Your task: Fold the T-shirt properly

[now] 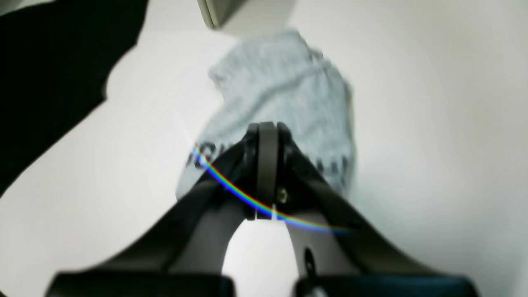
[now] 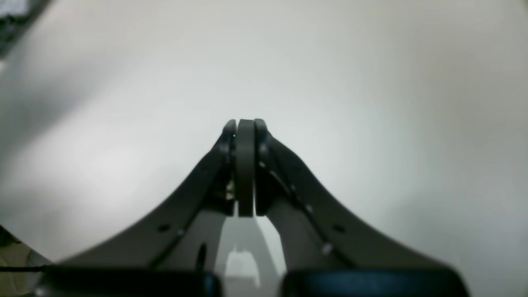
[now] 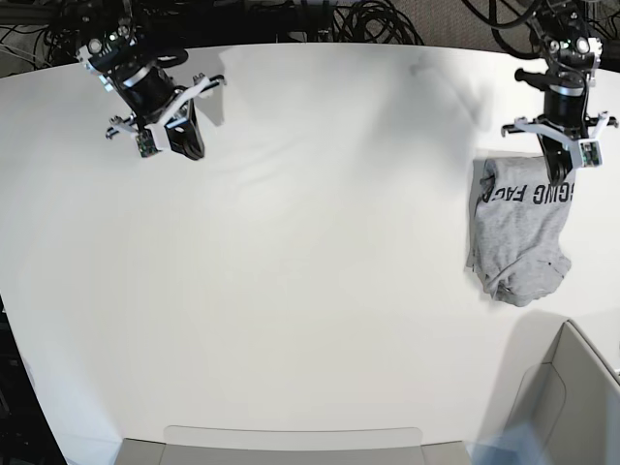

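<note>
The T-shirt [image 3: 518,232] lies bunched, lettered side up, at the right edge of the white table [image 3: 310,291] in the base view. The left gripper [image 1: 267,130] has its jaws pressed together over the shirt's lettered end; whether it pinches cloth or merely hangs above it is unclear (the wrist view is blurred). Black capitals read roughly "ING FAC", partly hidden. The right gripper [image 2: 245,126] is closed on nothing, well apart, above bare table.
</note>
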You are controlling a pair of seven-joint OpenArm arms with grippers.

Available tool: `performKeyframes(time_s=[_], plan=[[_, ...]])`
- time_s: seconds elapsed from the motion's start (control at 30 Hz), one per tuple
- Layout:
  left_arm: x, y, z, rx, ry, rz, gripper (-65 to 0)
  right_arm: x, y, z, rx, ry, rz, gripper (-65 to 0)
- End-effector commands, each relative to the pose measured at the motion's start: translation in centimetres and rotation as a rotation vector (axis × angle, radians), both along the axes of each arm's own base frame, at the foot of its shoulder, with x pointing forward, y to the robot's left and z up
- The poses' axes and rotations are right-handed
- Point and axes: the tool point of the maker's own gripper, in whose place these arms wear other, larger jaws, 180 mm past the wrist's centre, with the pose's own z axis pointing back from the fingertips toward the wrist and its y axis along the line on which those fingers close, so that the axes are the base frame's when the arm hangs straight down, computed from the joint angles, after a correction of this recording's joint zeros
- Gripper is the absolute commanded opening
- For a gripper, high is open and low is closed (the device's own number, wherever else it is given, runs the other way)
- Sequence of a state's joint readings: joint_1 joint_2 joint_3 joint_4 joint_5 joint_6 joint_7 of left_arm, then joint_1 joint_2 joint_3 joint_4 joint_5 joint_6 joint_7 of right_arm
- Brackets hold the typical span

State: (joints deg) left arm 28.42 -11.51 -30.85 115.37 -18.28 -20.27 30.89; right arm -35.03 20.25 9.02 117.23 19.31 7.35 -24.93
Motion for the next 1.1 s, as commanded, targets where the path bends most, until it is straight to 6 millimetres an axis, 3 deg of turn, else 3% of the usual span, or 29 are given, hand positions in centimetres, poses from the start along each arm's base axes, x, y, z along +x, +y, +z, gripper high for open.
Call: performKeyframes(time_s=[0.0, 0.13, 0.3, 0.5, 0.63, 0.8, 0.93, 1.07], plan=[[-1.0, 0.1, 0.2, 0.021, 0.004, -0.007, -65.0, -0.4, -0.1, 0.8, 0.016, -0.035, 0.001, -65.0], [-6.0, 0.9, -2.2, 0.025, 0.150, 0.029, -65.0, -4.8, -1.6, -1.0, 0.003, 0.062, -0.035, -65.0], [-11.6, 2.3, -3.6, 0.029, 0.276, 0.111, -65.0, -10.1, -3.7, -2.9, -0.045, 0.210, -0.074, -65.0], [-18.4, 1.6, -6.6, -0.029, 0.520, 0.160, -65.0, -16.2, -4.3, -4.4, -0.064, 0.382, -0.081, -65.0], [-22.1, 1.5, -8.8, -0.081, 0.634, 0.213, -65.0, -19.2, -4.9, -5.8, -0.075, 0.474, -0.094, -65.0], [-28.3, 1.7, -13.5, -0.177, 0.795, 0.308, -65.0, -25.2, -6.6, -11.6, -0.107, 0.695, -0.070, -65.0], [-29.7, -1.2, -18.9, -0.298, 0.897, 0.284, -65.0, -27.9, -6.7, -16.8, -0.122, 0.824, -0.040, -65.0], [-30.7, -4.3, -22.4, -0.355, 0.970, 0.193, -65.0, -29.6, -6.8, -20.8, -0.144, 0.924, -0.018, -65.0]])
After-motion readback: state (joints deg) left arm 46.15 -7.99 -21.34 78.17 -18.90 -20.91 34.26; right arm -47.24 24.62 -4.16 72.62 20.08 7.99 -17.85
